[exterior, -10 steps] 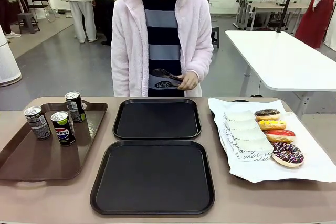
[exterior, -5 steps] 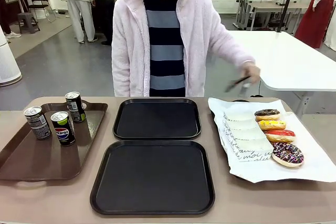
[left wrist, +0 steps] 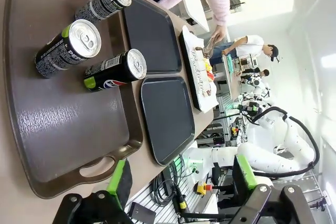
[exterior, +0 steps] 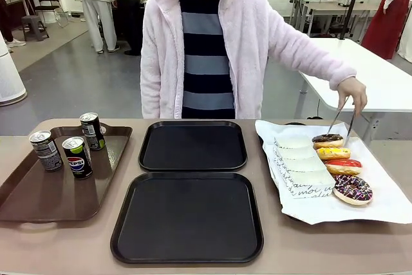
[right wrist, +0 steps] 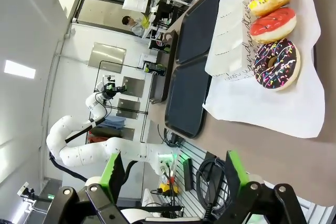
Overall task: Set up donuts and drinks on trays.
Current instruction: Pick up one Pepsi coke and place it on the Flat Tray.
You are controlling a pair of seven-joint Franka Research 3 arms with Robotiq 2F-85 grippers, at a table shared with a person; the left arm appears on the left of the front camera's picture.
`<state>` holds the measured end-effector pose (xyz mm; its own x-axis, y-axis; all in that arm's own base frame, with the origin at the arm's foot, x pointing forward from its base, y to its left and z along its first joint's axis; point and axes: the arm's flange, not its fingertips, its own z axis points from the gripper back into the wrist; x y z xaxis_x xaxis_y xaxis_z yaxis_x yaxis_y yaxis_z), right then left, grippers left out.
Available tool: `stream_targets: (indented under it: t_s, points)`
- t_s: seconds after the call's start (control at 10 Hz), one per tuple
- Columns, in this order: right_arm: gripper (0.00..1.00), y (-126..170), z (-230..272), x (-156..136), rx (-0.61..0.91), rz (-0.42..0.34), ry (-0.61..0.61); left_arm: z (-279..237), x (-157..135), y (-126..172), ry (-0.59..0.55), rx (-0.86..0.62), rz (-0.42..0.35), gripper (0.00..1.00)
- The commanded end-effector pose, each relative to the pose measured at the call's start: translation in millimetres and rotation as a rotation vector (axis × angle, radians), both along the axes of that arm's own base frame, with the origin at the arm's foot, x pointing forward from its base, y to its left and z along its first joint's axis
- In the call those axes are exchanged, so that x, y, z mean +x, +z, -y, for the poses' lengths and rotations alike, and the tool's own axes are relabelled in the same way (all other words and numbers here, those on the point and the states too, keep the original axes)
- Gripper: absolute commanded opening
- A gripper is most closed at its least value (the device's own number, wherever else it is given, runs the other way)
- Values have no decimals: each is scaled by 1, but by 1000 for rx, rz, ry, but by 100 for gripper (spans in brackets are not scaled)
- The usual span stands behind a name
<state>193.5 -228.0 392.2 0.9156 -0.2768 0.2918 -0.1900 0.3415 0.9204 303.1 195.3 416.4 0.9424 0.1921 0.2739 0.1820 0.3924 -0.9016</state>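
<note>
tan table [exterior: 322,244], two black trays [exterior: 187,218], brown tray [exterior: 38,199], grey floor [exterior: 77,88] beyond

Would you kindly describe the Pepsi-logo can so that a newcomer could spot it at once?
At the robot's left end of the table lies a long brown tray with handles. Of three slim dark cans upright on it, the Pepsi can is the middle one, and alone shows a round red-white-blue logo.

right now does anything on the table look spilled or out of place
Nothing stands out: three cans upright on the brown tray, both black trays lie flat, four donuts sit in a row on white paper.
</note>
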Motion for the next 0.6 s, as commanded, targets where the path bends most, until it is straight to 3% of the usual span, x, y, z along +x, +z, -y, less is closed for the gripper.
stream_targets:
  t_s: [0.0, 0.5]
  points:
    - [100, 1, 1, 1, 16, 28, -5, 0, -1, 0, 2, -9, 12, 100]
    - [100, 1, 1, 1, 16, 28, -5, 0, -1, 0, 2, -9, 12, 100]
